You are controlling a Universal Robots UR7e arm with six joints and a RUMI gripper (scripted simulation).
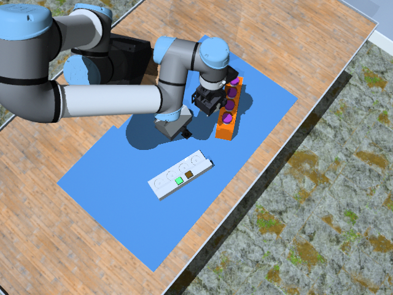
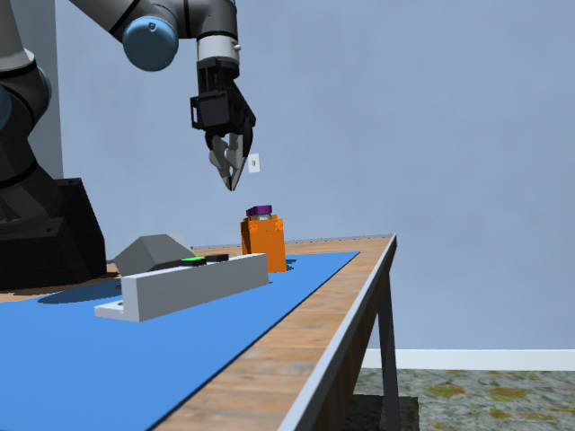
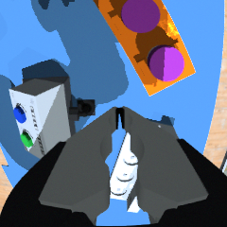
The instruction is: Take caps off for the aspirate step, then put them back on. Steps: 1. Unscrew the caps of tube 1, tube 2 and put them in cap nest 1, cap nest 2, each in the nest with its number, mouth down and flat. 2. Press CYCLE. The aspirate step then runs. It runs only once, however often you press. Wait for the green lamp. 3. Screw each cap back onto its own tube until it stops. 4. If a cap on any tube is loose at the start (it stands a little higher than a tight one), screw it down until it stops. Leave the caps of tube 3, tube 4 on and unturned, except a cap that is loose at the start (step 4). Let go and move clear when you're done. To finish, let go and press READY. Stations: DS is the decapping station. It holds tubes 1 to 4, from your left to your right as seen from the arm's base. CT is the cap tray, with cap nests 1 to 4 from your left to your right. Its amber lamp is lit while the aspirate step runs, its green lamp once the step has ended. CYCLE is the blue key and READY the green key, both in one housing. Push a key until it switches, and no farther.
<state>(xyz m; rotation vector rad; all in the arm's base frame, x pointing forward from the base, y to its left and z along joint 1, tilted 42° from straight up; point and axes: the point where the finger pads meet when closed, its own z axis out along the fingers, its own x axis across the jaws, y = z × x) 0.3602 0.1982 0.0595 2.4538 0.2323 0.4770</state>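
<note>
The orange decapping station [image 1: 229,107] stands on the blue mat, and all of its tubes carry purple caps [image 1: 227,117]. It also shows in the side view [image 2: 263,241] and in the wrist view [image 3: 147,43], where two caps [image 3: 165,62] are visible. My gripper [image 1: 207,101] hangs high above the mat beside the station, toward the key housing. Its fingers [image 2: 230,185] are shut on nothing, with the tips touching in the wrist view [image 3: 119,115]. The white cap tray [image 1: 180,174] has empty nests. Its green lamp [image 1: 178,180] is lit and its amber lamp [image 1: 189,174] is dark.
The grey key housing [image 1: 172,125] sits near the arm's base; in the wrist view it shows the blue key [image 3: 19,113] and the green key [image 3: 26,139]. The table's edge [image 2: 346,318] runs close to the right of the station.
</note>
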